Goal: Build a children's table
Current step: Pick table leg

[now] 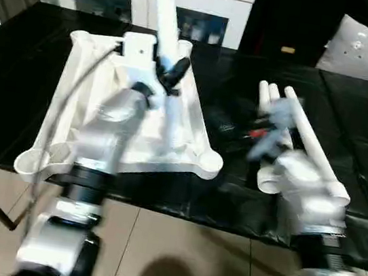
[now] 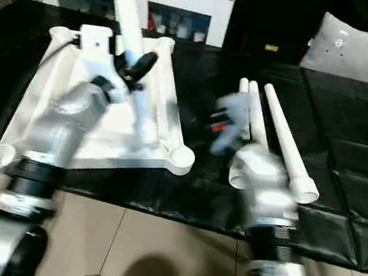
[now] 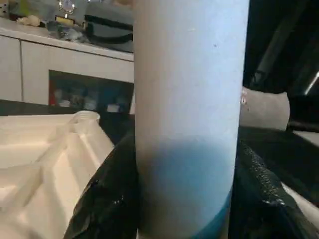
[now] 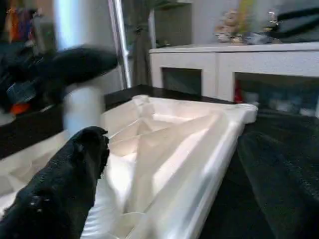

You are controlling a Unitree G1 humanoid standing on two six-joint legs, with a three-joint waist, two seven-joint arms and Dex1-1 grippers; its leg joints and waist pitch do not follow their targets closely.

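upright, a leg (image 1: 162, 11) sits clamped in the left jaws; right jaws' state unclear.

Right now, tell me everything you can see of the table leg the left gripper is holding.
The leg is a long, round, smooth white tube, plastic by its look. It stands nearly upright over the near part of the upside-down tabletop, its top running out of the picture. The left gripper clamps it low down, one black finger on each side. Whether its foot sits in a corner socket cannot be told.
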